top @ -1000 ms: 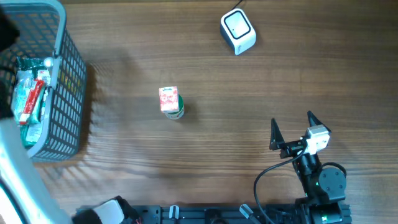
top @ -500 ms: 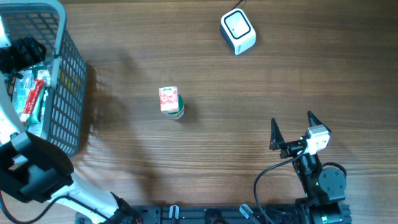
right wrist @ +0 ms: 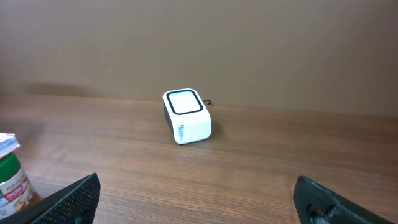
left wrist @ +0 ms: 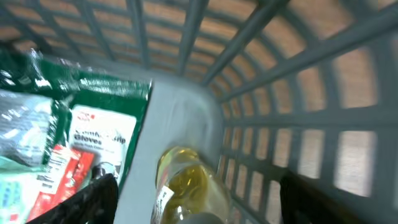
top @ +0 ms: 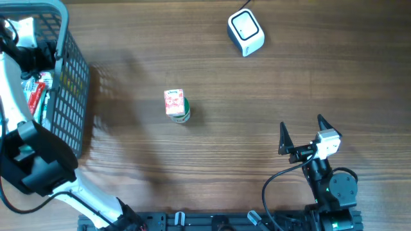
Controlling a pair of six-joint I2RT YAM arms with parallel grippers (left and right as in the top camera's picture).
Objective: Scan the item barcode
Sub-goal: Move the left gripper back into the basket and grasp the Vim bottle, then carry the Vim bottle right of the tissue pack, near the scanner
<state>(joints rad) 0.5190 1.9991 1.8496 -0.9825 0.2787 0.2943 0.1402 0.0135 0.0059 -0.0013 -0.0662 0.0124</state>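
The left fingers (left wrist: 87, 202) are inside the grey plastic lattice basket (left wrist: 273, 74), standing wide apart with nothing gripped. Right between them, just below the tips, a clear bottle of yellow liquid (left wrist: 186, 180) stands upright on the basket floor, tucked close to the corner. Its long axis looks to run up towards the fingers, so it stands across the line they close on. That reads as a fair set-up for a pinch. A white label shows at the bottle's near end, but no barcode can be made out.

Beside the fingertip on the side away from the corner there's a red-and-white packet (left wrist: 59, 186). Beyond that, a green-and-white packet (left wrist: 93, 118) lies flat. Ahead of the fingers the basket wall curves round, close in, so there's little room to swing.

Farther out on the wooden surface (top: 257, 96), a small green-lidded jar with a red-and-white box on top (top: 176, 106) stands well apart from the basket, between the two arms. The right fingers (top: 283, 138) gape fully wide and empty, well away from everything. Their view looks straight across at the white box-shaped scanner (top: 245, 32), far ahead of them.

The bottle looks like the item being gone for, and the left arm is by far the nearer to it. The scanner, though, lies well off on the right arm's side. Once lifted, the bottle has the whole surface to cross.
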